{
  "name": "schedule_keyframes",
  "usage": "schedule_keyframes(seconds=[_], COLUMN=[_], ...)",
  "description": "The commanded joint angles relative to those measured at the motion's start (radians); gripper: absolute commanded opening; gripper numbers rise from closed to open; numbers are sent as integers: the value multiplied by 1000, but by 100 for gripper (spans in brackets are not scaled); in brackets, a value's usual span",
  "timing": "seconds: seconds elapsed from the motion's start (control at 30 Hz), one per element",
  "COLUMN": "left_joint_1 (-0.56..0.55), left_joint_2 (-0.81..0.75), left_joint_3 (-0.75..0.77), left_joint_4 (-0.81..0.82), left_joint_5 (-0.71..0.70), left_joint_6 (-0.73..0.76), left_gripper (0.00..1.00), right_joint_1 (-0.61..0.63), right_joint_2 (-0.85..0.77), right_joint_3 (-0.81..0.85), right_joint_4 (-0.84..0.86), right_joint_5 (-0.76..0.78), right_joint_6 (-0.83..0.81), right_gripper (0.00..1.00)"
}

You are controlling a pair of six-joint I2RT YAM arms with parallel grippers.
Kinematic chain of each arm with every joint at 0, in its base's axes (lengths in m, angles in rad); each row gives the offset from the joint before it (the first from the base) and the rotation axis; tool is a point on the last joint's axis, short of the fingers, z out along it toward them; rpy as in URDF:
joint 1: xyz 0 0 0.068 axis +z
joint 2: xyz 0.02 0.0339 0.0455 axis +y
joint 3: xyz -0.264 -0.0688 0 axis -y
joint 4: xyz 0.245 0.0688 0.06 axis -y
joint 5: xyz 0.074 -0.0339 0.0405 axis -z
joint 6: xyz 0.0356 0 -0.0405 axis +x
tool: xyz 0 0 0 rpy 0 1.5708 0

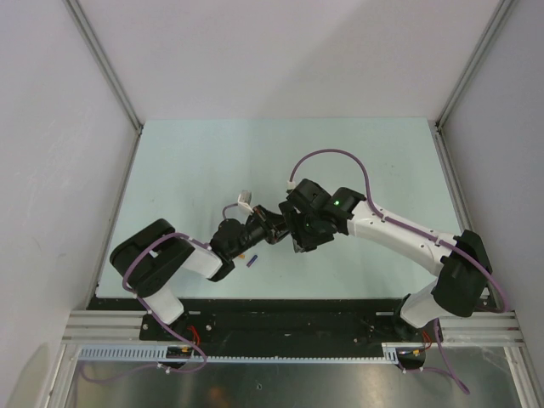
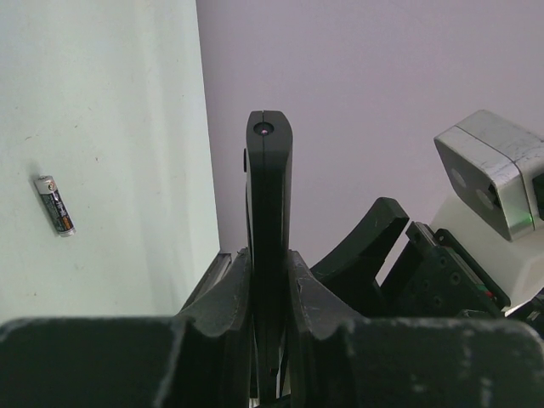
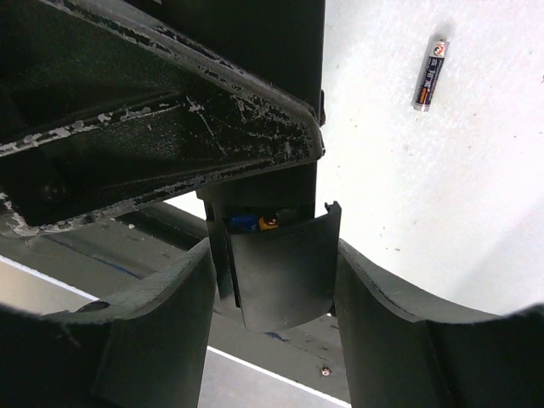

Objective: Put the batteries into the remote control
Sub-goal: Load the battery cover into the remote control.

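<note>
Top: sets left gripper (image 1: 270,228) facing right gripper (image 1: 296,234) mid-table, spare battery (image 1: 252,261) to their lower left. Left wrist: pinches remote (image 2: 269,221) edge-up, presumably steadying it. Right wrist: has fingers (image 3: 161,323) spread round cover (image 3: 285,272); shows loaded cell (image 3: 255,223) at 12.

Smooth, shiny black plastic on the remote control (image 2: 269,195). Matt, scuffed black plastic on the left gripper fingers (image 2: 221,306). Glossy wrap and metal tip on the battery (image 2: 54,205). Matt pale table (image 2: 119,102).
</note>
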State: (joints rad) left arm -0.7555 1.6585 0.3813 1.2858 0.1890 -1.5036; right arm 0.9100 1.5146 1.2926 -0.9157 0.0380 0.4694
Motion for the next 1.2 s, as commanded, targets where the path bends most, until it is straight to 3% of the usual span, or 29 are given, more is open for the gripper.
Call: schedule_keyframes(seconds=[0.0,0.7,1.17], left_joint_1=[-5,-2,-1], left_joint_2=[-6,21,23], left_joint_3=[31,25,22], left_joint_4=[379,379,379], left_joint_5=[9,-5,1], left_joint_6=[-12,-12,-18], left_gripper=[0,0,0], right_joint_1=[-5,15,9], right_joint_2=[-17,-2,-16], right_joint_3=[40,99,109], right_joint_4=[3,-17,-26], right_joint_5=[17,31,59], right_joint_6=[0,11,15], right_gripper=[59,60,65])
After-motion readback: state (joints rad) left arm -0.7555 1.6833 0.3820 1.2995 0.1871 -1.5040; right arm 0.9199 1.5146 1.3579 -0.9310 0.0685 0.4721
